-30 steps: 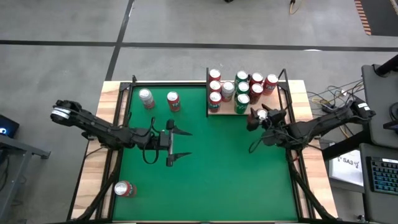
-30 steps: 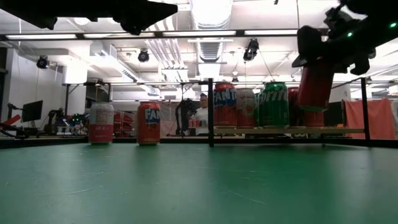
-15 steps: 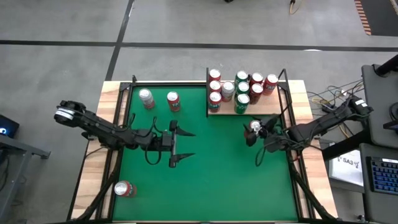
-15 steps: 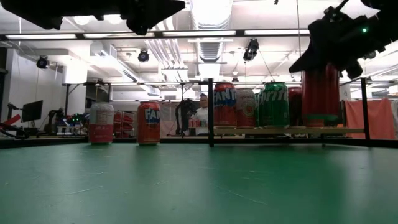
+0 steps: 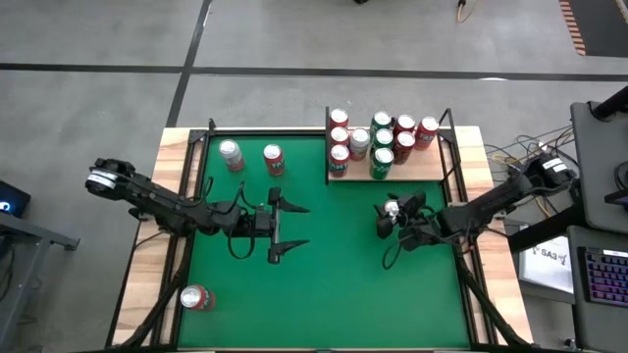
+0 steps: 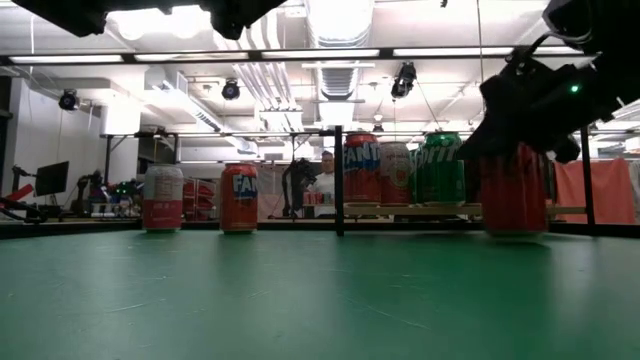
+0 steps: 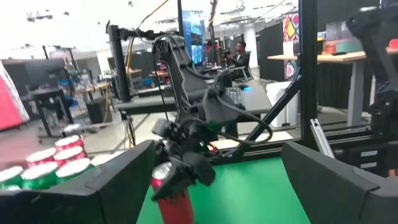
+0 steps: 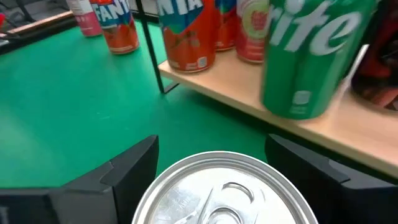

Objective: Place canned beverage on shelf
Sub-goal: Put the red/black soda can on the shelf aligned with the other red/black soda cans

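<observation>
A red can [image 6: 515,190] stands upright in the middle right of the green table, with my right gripper [image 5: 389,218] shut on its upper part. The silver top [image 8: 217,193] shows between the fingers. Whether its base touches the green surface I cannot tell. The shelf [image 5: 422,167], a pale wooden board at the far right, holds several cans [image 5: 373,137] standing upright. My left gripper [image 5: 292,226] hovers open over the table's middle left, holding nothing. My right gripper pinches the red can between its two fingers, on the side wall just under the rim [image 8: 155,186]. The fingers come from the table's right, slanting a little downward. The can stands upright, its base at or just above the green surface.
Two more cans [image 5: 231,155] [image 5: 274,160] stand at the far left of the table. A red can [image 5: 196,298] stands upright at the near left edge. Black metal posts [image 6: 339,180] frame the shelf. Open green surface lies between the arms and in front.
My right gripper has carried the red can down and away from the shelf, toward the near edge and slightly left. The can, first raised and a little tilted, now stands upright at table level.
</observation>
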You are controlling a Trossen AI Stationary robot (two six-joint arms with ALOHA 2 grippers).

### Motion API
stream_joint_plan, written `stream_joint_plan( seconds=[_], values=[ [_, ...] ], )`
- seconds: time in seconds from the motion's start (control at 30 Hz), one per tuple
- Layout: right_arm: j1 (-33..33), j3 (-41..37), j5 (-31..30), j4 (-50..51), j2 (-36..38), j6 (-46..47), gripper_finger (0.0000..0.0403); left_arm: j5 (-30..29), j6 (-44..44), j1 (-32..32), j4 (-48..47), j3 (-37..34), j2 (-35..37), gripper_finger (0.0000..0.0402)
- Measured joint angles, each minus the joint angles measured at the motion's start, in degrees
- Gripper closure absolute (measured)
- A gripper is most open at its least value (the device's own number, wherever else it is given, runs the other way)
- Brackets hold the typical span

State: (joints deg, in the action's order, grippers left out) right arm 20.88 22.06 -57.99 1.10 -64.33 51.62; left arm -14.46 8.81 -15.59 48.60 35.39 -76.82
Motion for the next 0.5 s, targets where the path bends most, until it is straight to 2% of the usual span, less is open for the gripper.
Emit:
stream_joint_plan(
  seconds=[0.17, 0.33, 0.4, 0.5],
  values=[
    [0.00, 0.06, -2.77, -7.86, -5.70, -1.65, 0.0131, 0.01, 4.19, 0.02, 0.11, 0.75, 0.02, 0.0068],
    [-0.04, 1.17, -4.53, -9.16, -9.02, -1.73, 0.0130, 0.00, 5.69, 0.03, 0.07, 0.72, 0.03, 0.0068],
    [-0.15, 1.54, -4.69, -9.10, -9.47, -1.77, 0.0108, 0.00, 5.71, 0.03, -0.21, 0.68, 0.04, 0.0068],
    [-0.24, 2.26, -4.02, -8.68, -9.10, -2.63, 0.0052, 0.00, 5.71, 0.04, -0.61, 0.62, 0.04, 0.0068]
  ],
)
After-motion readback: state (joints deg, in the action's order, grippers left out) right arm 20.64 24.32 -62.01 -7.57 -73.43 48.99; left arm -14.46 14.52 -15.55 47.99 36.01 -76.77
